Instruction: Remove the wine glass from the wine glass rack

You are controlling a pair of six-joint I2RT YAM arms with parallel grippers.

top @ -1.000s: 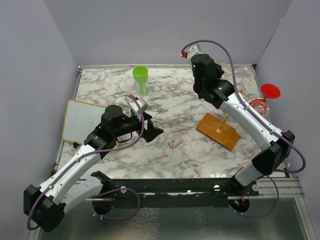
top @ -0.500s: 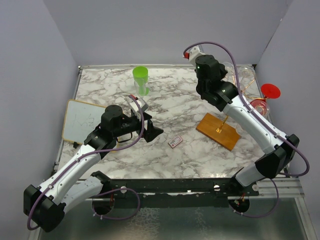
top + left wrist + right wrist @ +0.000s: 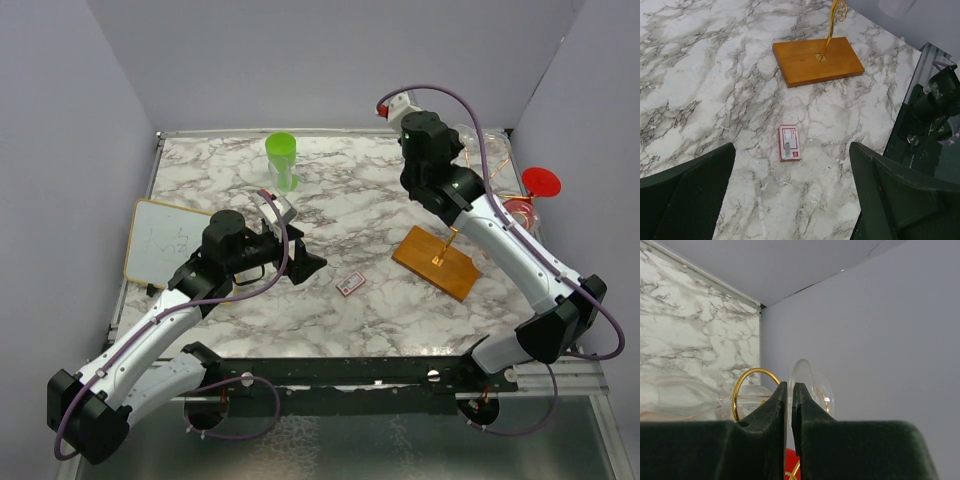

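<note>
Since the earlier frames, the right arm had swung toward its own right, closer to the far corner of the white marble-patterned counter (image 3: 350, 195). The left arm had kept its pose.

The right pincer (image 3: 790, 385) was clenched, with its jaws nearly touching and only a thin slit between them. Directly beyond its fingertips stood the round foot of the clear wine glass (image 3: 812, 382), whose edge rose at the slit. The jaws pinched the glass. The stem ran to the left of this pincer and crossed a gold curl of the thin gold wire wine glass rack on a flat rectangular brown wooden base (image 3: 436, 262). Whether the stem passed through the curl could not be told.

The left pincer (image 3: 792, 150) was released, with its jaws spread wide above the counter. A small red-and-white card (image 3: 789, 143) lay flat below it, between the jaws. The rack base lay ahead of this pincer, beyond the card and apart from it.
</note>
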